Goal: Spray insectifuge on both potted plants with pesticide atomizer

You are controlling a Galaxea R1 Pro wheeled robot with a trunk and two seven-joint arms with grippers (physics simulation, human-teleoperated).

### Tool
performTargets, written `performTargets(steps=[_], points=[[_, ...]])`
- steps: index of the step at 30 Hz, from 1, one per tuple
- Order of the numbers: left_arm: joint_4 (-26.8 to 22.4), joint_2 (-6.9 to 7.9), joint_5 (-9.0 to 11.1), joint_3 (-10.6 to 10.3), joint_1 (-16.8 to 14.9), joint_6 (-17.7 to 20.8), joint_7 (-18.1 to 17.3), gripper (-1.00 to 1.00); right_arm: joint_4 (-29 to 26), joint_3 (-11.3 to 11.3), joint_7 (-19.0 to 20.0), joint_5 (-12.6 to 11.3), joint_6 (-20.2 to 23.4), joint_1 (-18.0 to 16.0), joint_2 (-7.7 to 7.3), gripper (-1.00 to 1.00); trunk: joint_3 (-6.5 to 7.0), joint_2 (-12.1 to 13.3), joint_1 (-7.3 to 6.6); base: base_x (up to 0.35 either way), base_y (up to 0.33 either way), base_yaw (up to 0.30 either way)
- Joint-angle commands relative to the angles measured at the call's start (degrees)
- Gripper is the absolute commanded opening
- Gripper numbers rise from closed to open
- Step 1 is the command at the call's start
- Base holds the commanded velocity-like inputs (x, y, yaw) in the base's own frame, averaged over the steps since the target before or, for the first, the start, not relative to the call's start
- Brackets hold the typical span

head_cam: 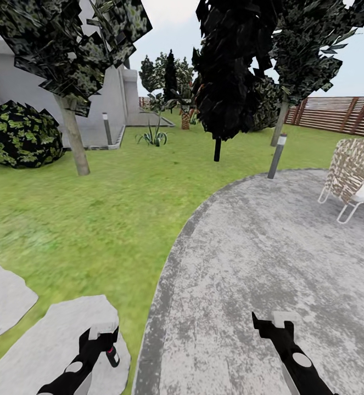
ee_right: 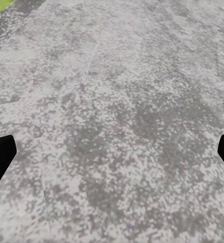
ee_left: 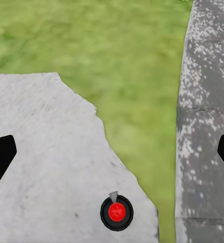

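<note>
The pesticide atomizer stands upright on a grey stepping stone near the stone's edge by the grass. From above, the left wrist view shows it as a dark round body with a red spot. My left gripper hovers well above it, open, with nothing between the fingers. My right gripper hangs open over the round grey patio. Far back on the lawn stands a low rosette of pointed green leaves, perhaps one of the potted plants; no pot can be made out.
A wicker chair stands at the patio's right edge, with a short lamp post behind the patio. A tree trunk and a dark bush are at the left. A house wall and a brown slatted fence close the back.
</note>
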Motion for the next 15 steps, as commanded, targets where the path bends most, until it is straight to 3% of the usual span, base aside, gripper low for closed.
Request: performTargets(steps=[1, 5, 15], points=[[0.07, 0.01, -0.39, 0.37, -0.03, -0.24, 0.01, 1.00, 0.03, -0.03, 0.03, 0.01, -0.17, -0.01, 0.00, 1.00, -0.05, -0.02, -0.01, 0.004, 0.000, 0.005], [0.12, 0.11, -0.29, 0.43, -0.02, -0.28, 0.05, 1.00, 0.03, -0.03, 0.03, 0.00, -0.17, -0.04, 0.00, 1.00, -0.05, -0.02, -0.01, 0.002, 0.000, 0.002], [0.13, 0.12, -0.26, 0.48, -0.04, -0.20, 0.06, 1.00, 0.03, -0.14, 0.03, -0.01, -0.25, -0.03, -0.08, 1.00, -1.84, -4.03, 2.18, 0.000, 0.000, 0.000]])
